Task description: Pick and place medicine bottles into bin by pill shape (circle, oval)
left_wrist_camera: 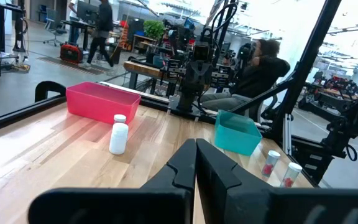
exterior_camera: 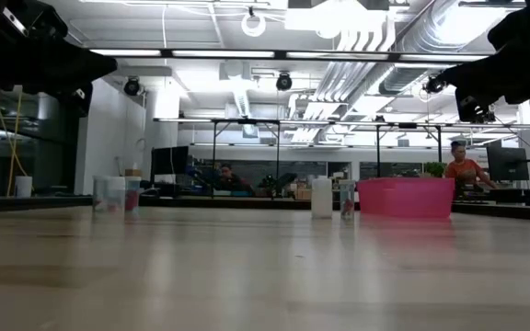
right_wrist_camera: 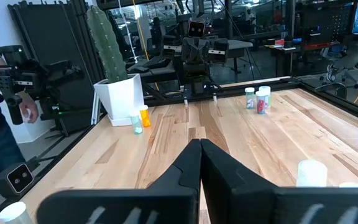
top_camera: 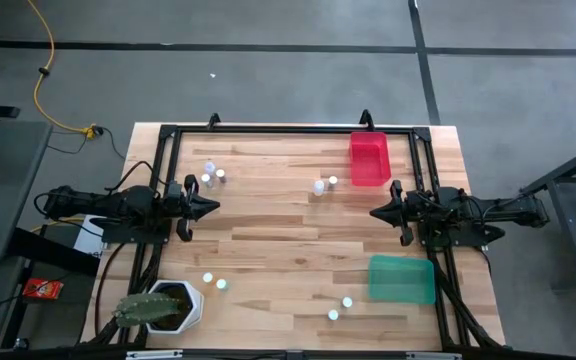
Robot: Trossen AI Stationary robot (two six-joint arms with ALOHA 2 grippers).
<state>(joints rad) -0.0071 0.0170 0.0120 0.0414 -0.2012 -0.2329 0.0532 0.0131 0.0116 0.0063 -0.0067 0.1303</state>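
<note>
- The big wooden table (top_camera: 288,240) holds it all; nothing is sorted yet, I think.
- The pink plastic bin (top_camera: 369,158) sits at the table's far right side, the green plastic bin (top_camera: 401,279) at its near right.
- The left gripper (top_camera: 208,208) and right gripper (top_camera: 378,212) hang above the table, both clenched and empty.
- The tiny white-capped medicine bottles (top_camera: 325,185) stand in pairs and one group of three around the table. Open the fingers first, then go down slowly over one cap.

Overhead camera looks straight down on the whole wooden table (top_camera: 298,235); a low camera sits at tabletop level, facing the room; each wrist camera looks across the table toward the opposite arm; overhead, low and left wrist views share the red bin (top_camera: 369,158).
</note>
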